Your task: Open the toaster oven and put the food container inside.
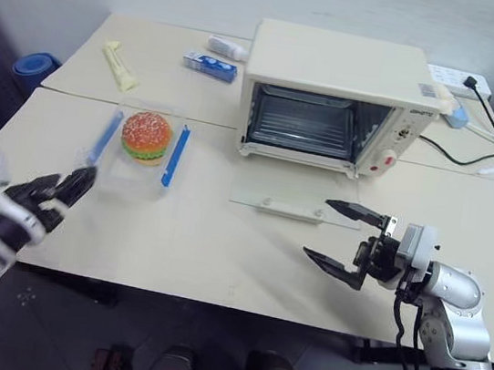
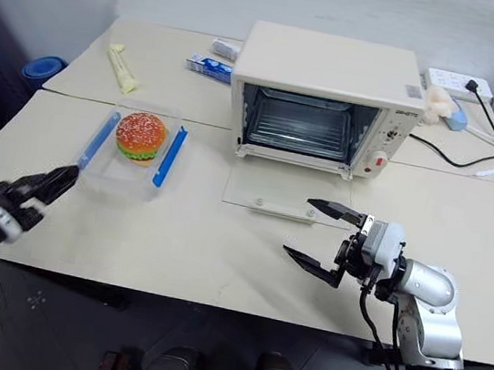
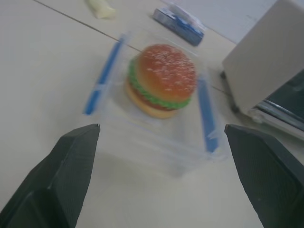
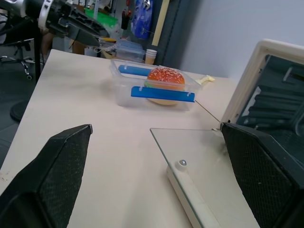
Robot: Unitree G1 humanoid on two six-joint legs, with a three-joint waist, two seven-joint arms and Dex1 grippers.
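The left gripper [image 1: 70, 188] hangs at the table's near edge with its fingers spread wide and nothing between them, pointed at the food container [image 1: 139, 157] just beyond it; the right gripper [image 1: 342, 239] is equally spread and empty, hovering level over the table [image 1: 210, 253] in front of the lowered glass door [image 1: 293, 197]. The food container rests on the table to the left of the toaster oven [image 1: 337, 101], well apart from the cavity; its walls are clear and smooth, so a shallow or off-centre pinch risks pushing it away or letting it slip. The door lies flat across the approach; a low carry risks striking its handle or edge. Beyond, a blue-and-white carton [image 1: 210, 66] lies near the oven, outside the likely path.
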